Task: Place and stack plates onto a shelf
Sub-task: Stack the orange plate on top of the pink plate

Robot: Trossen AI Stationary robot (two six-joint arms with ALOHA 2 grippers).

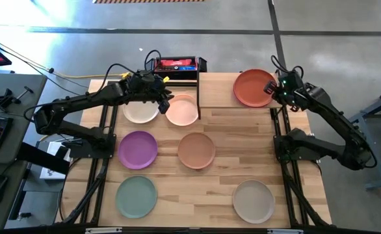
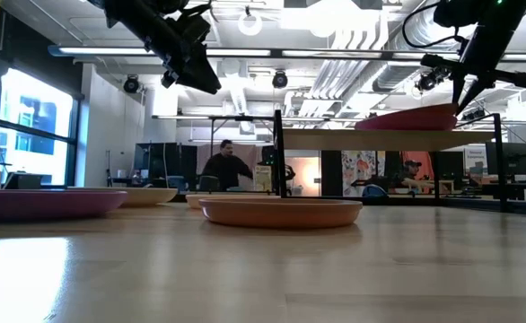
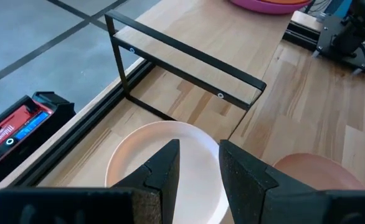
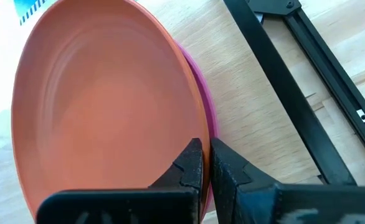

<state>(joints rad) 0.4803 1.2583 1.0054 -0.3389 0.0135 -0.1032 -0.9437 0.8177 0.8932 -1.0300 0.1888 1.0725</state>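
Note:
The shelf (image 1: 216, 91) stands at the table's far edge. On its right part an orange-red plate (image 1: 254, 88) lies over a magenta plate (image 4: 208, 134). My right gripper (image 4: 205, 144) is shut at the orange-red plate's right rim. My left gripper (image 3: 198, 149) hovers open above the pale pink plate (image 3: 139, 165), which lies flat on the table next to the cream plate (image 1: 140, 109), just left of the shelf. Nothing is between its fingers. The purple (image 1: 138, 149), tan (image 1: 196, 149), mint green (image 1: 136, 197) and beige-grey (image 1: 253, 201) plates lie flat on the table. My right gripper pinches the orange-red plate's rim (image 4: 194, 127) between its two fingers, one over the plate's inside and one outside, beside the magenta edge. The fingers slant down from the table's right side. The plate (image 2: 407, 118) sits tilted, held side raised and far side down on the shelf stack.
The shelf's black frame bar (image 3: 182, 55) and leg stand just beyond my left gripper. A red and black box (image 1: 176, 64) sits behind the table's far edge. Bare wood lies between the tan and beige-grey plates. People show in the room behind.

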